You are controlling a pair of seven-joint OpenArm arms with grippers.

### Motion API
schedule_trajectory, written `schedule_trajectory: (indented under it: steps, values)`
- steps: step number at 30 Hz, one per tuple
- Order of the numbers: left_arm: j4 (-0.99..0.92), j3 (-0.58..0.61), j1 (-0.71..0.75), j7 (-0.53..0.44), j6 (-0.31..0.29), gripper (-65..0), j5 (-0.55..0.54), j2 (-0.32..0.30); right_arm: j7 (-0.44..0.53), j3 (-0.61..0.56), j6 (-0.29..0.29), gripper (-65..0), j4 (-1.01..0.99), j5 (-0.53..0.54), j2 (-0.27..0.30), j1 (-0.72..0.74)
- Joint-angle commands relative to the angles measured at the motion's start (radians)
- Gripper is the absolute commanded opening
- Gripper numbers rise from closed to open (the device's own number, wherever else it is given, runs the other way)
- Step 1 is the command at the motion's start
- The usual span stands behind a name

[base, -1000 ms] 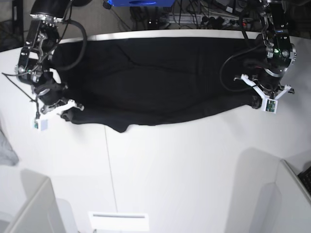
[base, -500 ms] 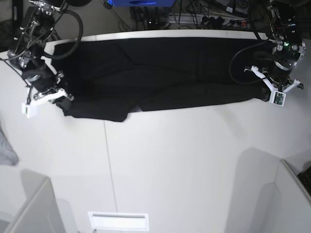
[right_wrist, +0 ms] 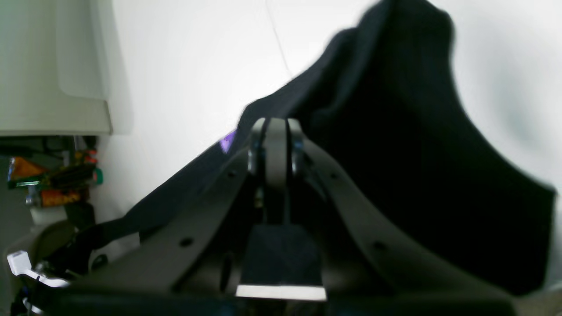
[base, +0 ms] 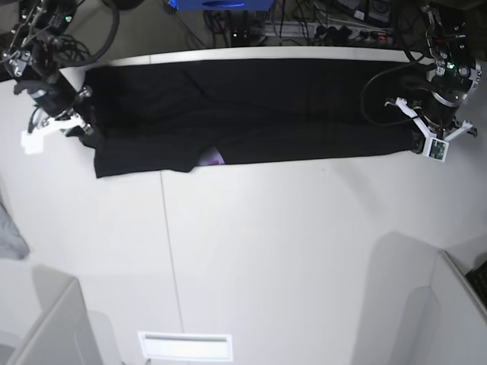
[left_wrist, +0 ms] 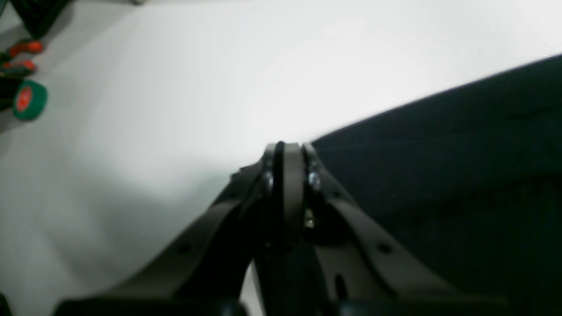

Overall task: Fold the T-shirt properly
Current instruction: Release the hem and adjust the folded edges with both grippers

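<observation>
The black T-shirt lies stretched in a long band across the far part of the white table. A small patch of purple print peeks out at its near edge. My left gripper is shut on the shirt's right end. In the left wrist view its tips press together at the edge of the dark cloth. At the shirt's left end my right gripper is shut on the fabric. The right wrist view shows its tips buried in black cloth, with purple print beside them.
A grey cloth lies at the table's left edge. White bins stand at the near left and near right. Cables and a blue object sit beyond the far edge. A green tape roll lies off to the side.
Both grippers moved outward and toward the far edge, still shut on the shirt. The cloth is drawn tauter, its near edge straighter, and the purple print now shows.
</observation>
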Motion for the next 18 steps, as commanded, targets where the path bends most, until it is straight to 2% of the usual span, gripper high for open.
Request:
schedule_trajectory:
  steps: [1,6,9,12,18]
  values:
    - [0.019,-0.008,0.002,-0.022,0.003,-65.0,-0.006,-0.025,0.017,0.006,0.005,-65.0,0.019,0.025,0.014,-0.003]
    - [0.017,-0.008,0.028,-0.022,0.003,-65.0,-0.006,-0.033,0.023,0.002,0.005,-65.0,0.019,0.025,0.011,-0.052]
    - [0.014,-0.008,0.059,-0.024,0.003,-65.0,-0.006,-0.047,0.023,0.000,0.005,-65.0,0.017,0.020,-0.026,-0.072]
    - [0.014,-0.008,0.075,-0.024,0.003,-65.0,0.000,-0.047,0.025,0.000,0.005,-65.0,0.010,0.015,-0.035,-0.078]
    - [0.000,-0.008,0.079,-0.024,0.003,-65.0,0.003,-0.042,0.017,-0.002,0.005,-65.0,0.010,-0.112,-0.072,-0.075]
